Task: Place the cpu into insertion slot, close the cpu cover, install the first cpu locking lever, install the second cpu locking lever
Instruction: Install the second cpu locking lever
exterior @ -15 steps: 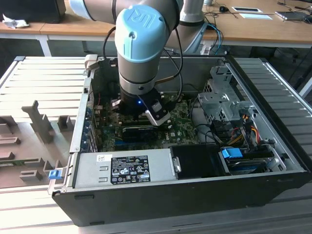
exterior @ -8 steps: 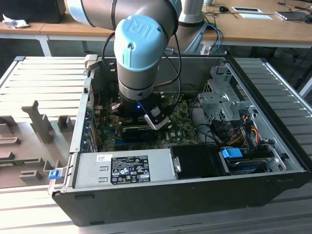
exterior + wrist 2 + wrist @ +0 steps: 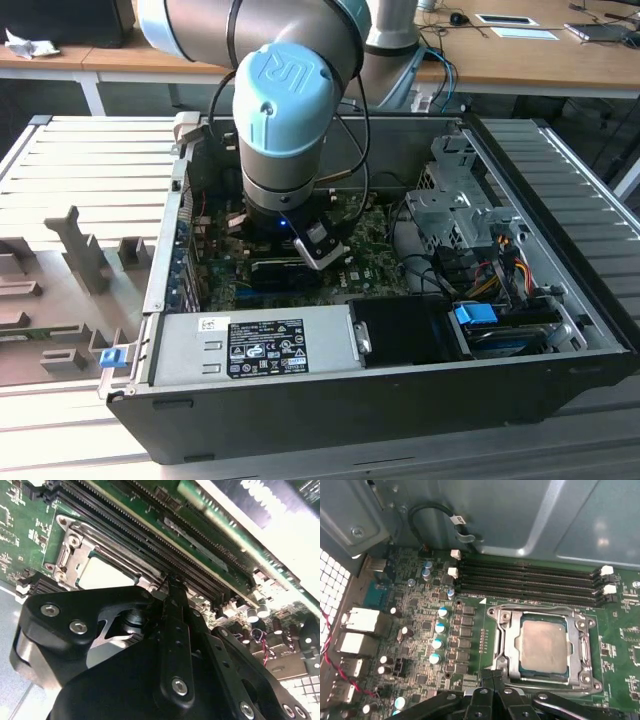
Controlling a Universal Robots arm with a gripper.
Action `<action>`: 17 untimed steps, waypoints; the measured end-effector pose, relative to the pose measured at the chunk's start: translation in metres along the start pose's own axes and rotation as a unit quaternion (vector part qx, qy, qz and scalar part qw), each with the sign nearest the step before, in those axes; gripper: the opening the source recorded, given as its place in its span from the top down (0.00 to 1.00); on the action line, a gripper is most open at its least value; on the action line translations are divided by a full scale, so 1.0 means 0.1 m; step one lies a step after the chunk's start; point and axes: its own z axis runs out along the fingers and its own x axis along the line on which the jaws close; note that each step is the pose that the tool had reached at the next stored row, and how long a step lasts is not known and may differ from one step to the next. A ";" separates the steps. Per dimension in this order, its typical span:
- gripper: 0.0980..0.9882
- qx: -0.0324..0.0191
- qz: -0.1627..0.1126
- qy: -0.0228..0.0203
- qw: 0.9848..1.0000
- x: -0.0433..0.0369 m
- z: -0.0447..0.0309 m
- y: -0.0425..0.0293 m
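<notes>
One gripper (image 3: 492, 677) is fitted to the arm, and its two black fingertips (image 3: 487, 680) are pressed together with no gap visible between them in the first wrist view; nothing is held between them. The tips stand just beside the near edge of the cpu cover (image 3: 509, 645), at or very close to the metal frame; actual contact cannot be confirmed. In the second wrist view the same closed fingers (image 3: 176, 605) point at the board next to the socket corner.

Working across the exterior view from its left: grey plastic fixtures (image 3: 85, 255) sit on the ribbed table (image 3: 90, 150) beside the open computer case (image 3: 330, 400). The arm (image 3: 285, 110) reaches down into the case from above, its blue-capped wrist joint roughly vertical over the green motherboard (image 3: 375, 260). A grey power supply (image 3: 255, 345) lies along the near wall, and a drive cage (image 3: 455, 205) with coloured cables occupies the exterior view's right.

The cpu (image 3: 543, 646) lies flat and square in the insertion slot (image 3: 512, 667), its silver top showing through the cover's window. The cover is down over the chip, flat against the socket. Four long black memory slots (image 3: 530, 582) run alongside the socket, near it.
</notes>
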 end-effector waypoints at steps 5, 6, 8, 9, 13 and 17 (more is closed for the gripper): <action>0.99 -0.004 0.000 -0.001 1.000 0.062 0.025 0.004; 0.99 -0.003 0.000 -0.001 1.000 0.062 0.020 0.005; 0.99 -0.004 0.000 -0.001 1.000 0.060 -0.023 0.023; 0.99 -0.004 0.000 -0.001 1.000 0.059 -0.046 0.032; 0.99 -0.004 0.000 0.000 1.000 0.057 -0.119 0.060; 0.99 -0.004 0.000 0.000 1.000 0.056 -0.154 0.074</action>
